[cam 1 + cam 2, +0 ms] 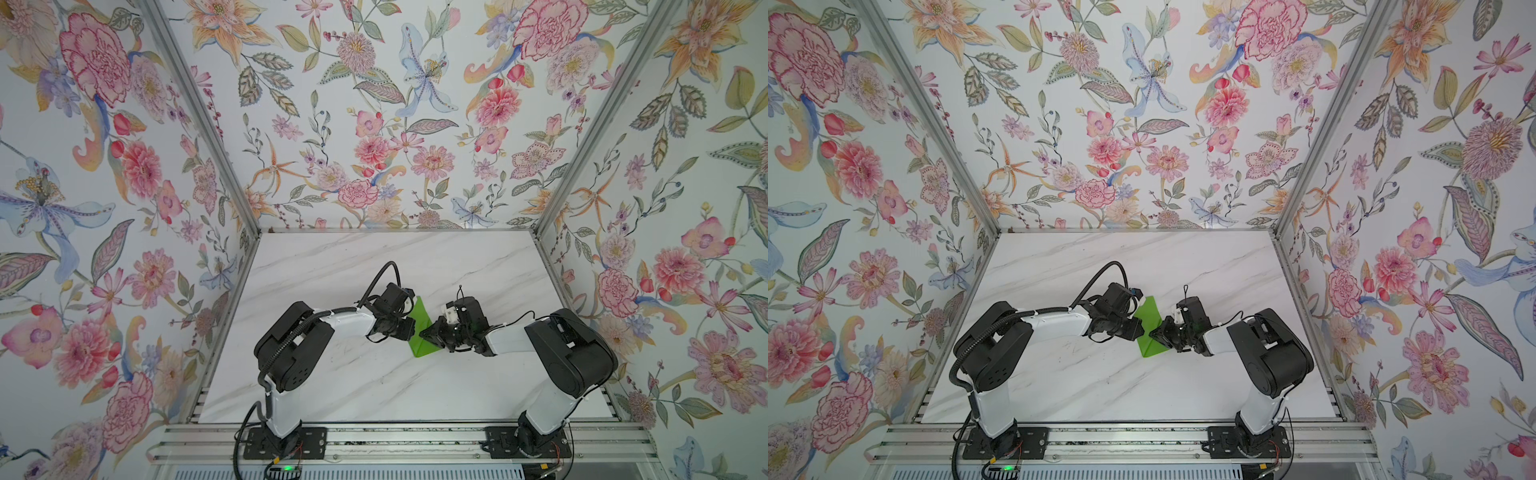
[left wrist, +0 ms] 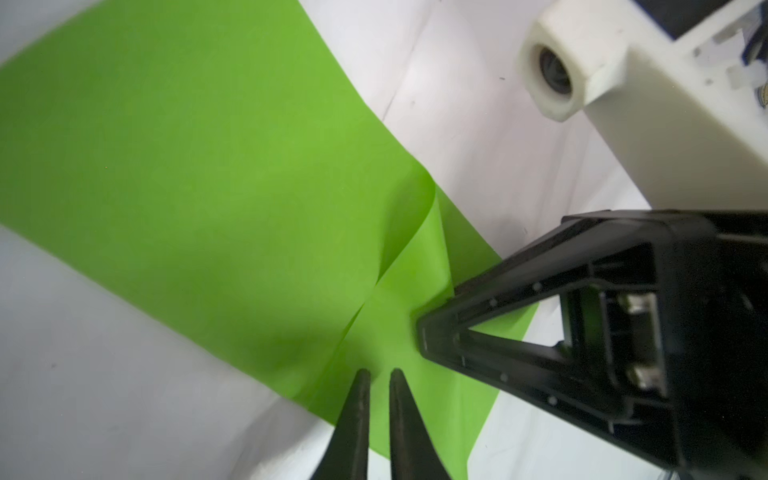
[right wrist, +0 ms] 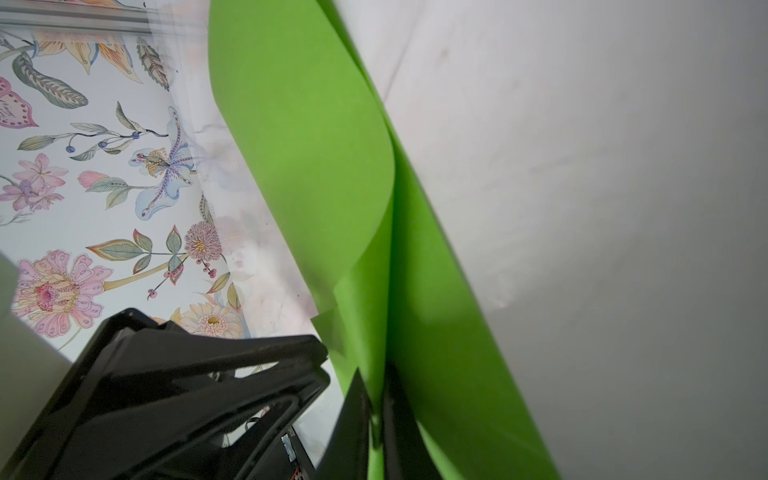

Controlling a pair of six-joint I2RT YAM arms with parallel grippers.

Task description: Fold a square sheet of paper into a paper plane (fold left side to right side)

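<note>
Two grippers are seen tip to tip near the middle of the table [image 1: 374, 266], with the paper [image 1: 420, 318] lying between them in both top views. On the left, the left gripper [image 1: 412, 328] is set low against the paper's left side. In the left wrist view its fingers [image 2: 355, 419] are drawn almost together, only a slit being left, and are poised on the green surface. It is judged to be closed and pressing the paper down rather than holding it, though a pinch cannot be ruled out. In the middle, the paper [image 2: 208, 166] is shown as a long green strip crossed by a crease. One layer is raised and curled off the table, as is plain in the right wrist view. On the right, the right gripper [image 1: 423, 332] is clamped on the paper, a green layer being caught between its fingers [image 3: 351, 432]. As to progress, some creasing has been done, since layers and a fold line are visible, but no pointed dart, no wings and no centre keel can be made out. The present fold is judged unfinished, the lifted flap not yet being laid flat or pressed. The greater part of the work, shaping the nose and wings, is therefore reckoned as left to do.
</note>
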